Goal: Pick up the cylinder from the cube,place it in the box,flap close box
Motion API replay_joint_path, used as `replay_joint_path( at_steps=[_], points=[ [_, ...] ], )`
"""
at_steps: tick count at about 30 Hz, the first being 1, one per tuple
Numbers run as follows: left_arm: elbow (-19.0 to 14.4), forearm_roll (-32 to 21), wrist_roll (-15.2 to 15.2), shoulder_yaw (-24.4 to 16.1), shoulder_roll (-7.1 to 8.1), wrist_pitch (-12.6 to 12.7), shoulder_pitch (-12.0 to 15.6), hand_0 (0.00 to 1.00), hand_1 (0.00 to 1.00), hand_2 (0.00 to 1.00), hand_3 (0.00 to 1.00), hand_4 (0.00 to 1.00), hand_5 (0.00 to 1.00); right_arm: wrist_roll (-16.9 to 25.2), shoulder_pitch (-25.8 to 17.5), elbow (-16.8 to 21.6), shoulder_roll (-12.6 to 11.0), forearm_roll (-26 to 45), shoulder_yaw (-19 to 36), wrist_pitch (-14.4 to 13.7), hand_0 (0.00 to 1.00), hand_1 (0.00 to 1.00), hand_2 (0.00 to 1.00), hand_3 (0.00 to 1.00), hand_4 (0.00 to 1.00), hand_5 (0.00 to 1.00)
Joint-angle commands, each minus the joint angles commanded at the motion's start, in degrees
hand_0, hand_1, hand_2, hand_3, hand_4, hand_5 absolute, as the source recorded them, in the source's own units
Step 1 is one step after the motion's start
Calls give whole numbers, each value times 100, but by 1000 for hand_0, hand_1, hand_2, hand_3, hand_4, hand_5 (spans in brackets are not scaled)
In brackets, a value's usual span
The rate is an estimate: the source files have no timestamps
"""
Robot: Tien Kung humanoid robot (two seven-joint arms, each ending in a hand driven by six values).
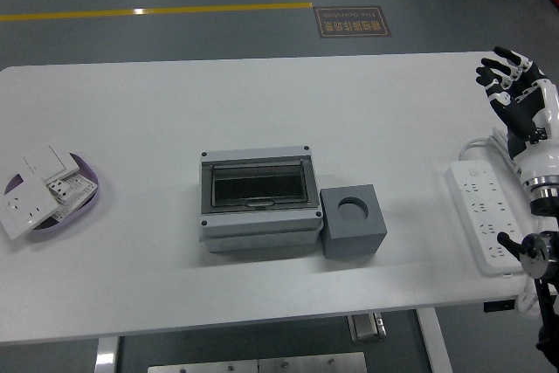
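A grey cube with a round empty hole in its top sits near the table's middle. Touching its left side is a grey box whose dark clear flap lies shut. No cylinder shows anywhere; the box's inside is too dark to read. My right hand is raised at the table's far right edge, fingers spread and holding nothing, far from the cube. My left arm is out of view.
A white power strip lies at the right edge under my right forearm. At the left edge a purple dish holds several white switch plates. The white table ends near the picture's bottom.
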Motion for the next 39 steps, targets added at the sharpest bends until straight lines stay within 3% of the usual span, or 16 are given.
replay_joint_path(
  at_steps=[21,39],
  points=[
    [0,95,-8,-78,-26,-7,-78,635,661,579,652,715,310,130,-35,-9,96,143,224,-267,708,653,640,658,661,115],
    [0,93,-7,-45,-41,-10,-77,635,661,579,654,715,308,160,-81,59,80,159,241,-259,687,636,632,650,658,106]
  ],
)
